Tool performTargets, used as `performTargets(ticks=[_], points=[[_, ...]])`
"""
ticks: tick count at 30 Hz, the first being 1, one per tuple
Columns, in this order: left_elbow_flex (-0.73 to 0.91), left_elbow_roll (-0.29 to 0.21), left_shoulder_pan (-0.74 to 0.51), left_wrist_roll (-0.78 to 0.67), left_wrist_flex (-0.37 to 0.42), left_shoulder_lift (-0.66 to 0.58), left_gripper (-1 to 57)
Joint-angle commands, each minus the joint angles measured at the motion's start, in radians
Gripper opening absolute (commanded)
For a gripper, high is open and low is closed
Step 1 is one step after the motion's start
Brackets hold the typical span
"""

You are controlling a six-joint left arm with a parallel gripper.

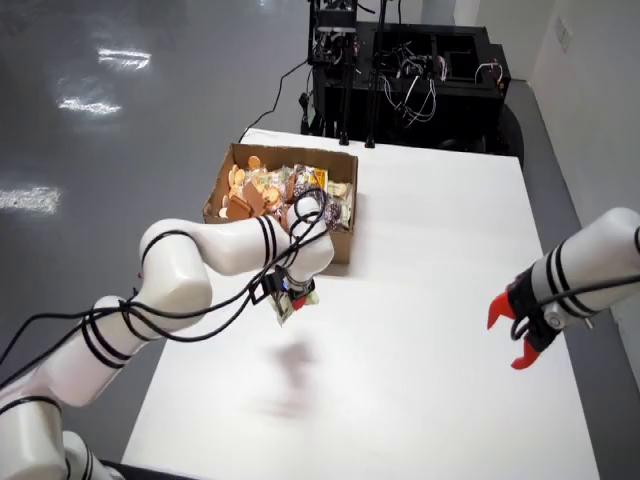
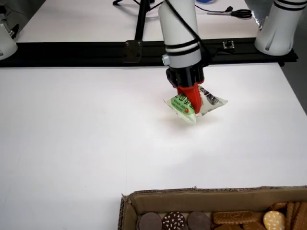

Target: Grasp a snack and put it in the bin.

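Holding the snack packet (image 2: 195, 104) pinched between its red fingers (image 2: 190, 96), your gripper (image 2: 191, 103) is carrying it clear of the white table (image 2: 72, 134), so nothing is dragging as you are heading for the cardboard bin (image 2: 201, 196). You are gripping near the packet's middle, leaving both ends hanging free and tilted. It is looking like a crinkled pouch, green and white with dark print.

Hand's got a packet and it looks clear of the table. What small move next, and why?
Probably carry it toward the cardboard box and stop above its opening. The hand is shut on the green snack packet, which hangs clear of the white table, short of the box's near wall, so releasing now would likely drop it outside.
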Motion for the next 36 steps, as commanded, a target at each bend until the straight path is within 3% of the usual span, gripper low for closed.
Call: performTargets(ticks=[1, 17, 36], points=[[0.000, 0.028, -0.002, 0.000, 0.000, -0.029, 0.7], [-0.047, 0.089, 0.016, 0.003, 0.000, -0.130, -0.3], [-0.337, 0.134, 0.080, 0.320, 0.000, -0.067, -0.4]])
